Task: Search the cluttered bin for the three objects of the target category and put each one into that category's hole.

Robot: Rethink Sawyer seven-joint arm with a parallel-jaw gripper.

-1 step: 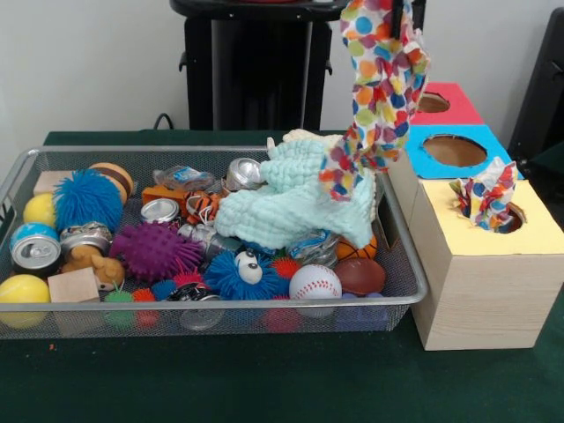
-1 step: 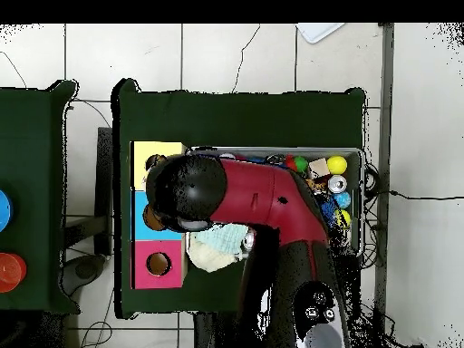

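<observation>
Green table (image 1: 264,379) | front: dotted cloth (image 1: 379,88) hanging | overhead: arm (image 2: 263,204) hides it

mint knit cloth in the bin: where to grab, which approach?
Judging from the front view, come straight down on the mint cloth and pinch its raised bunched fold at the top, near the polka-dot cloth hanging from above. It lies heaped over cans and balls, so its edges droop into clutter; the crest is the freest part. The wire bin wall blocks a side approach.
</observation>
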